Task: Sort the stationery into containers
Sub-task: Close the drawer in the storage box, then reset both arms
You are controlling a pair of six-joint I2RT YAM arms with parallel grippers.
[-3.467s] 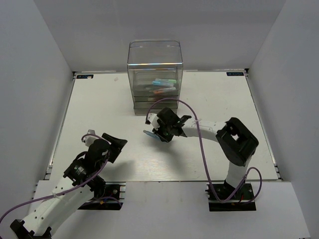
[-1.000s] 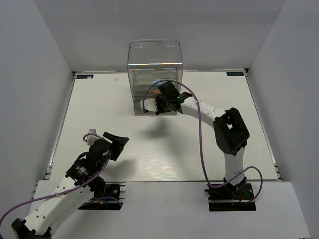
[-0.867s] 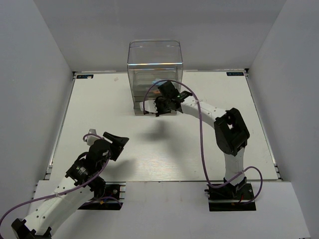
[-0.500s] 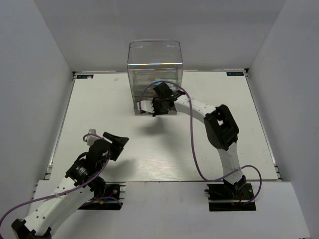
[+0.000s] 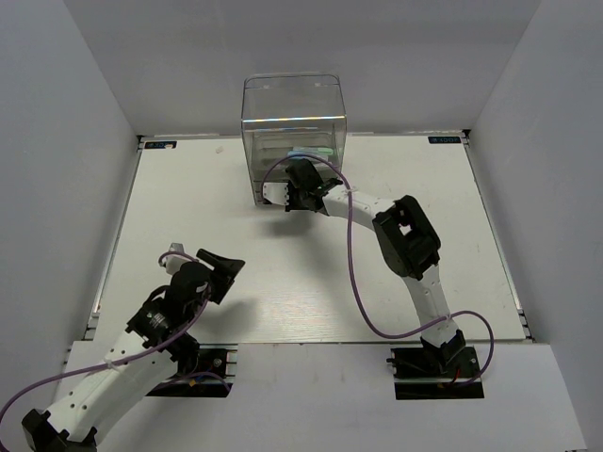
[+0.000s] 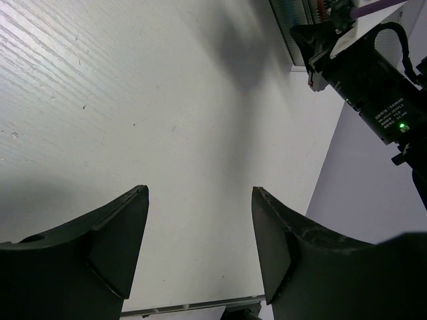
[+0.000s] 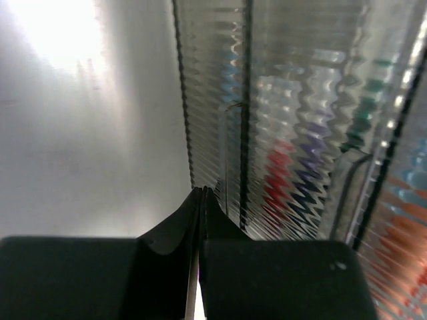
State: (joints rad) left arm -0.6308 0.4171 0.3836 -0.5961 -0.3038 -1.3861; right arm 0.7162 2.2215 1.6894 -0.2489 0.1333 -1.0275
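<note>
The clear smoky drawer unit stands at the back middle of the table. Pens and markers lie inside its drawers. Through the ribbed drawer fronts in the right wrist view I see blurred red, purple, green and orange shapes. My right gripper is shut and empty, its tips touching the edge of a lower drawer front at the unit's middle. My left gripper is open and empty above the table at the near left.
The right arm reaches across the middle of the table to the unit, trailing a purple cable. White walls enclose the table on three sides. The left wrist view shows bare white table under the open fingers.
My right gripper carried a light blue marker from mid-table to the drawer unit, then slid left along the drawer fronts and is now shut and empty. The left arm barely moved.
</note>
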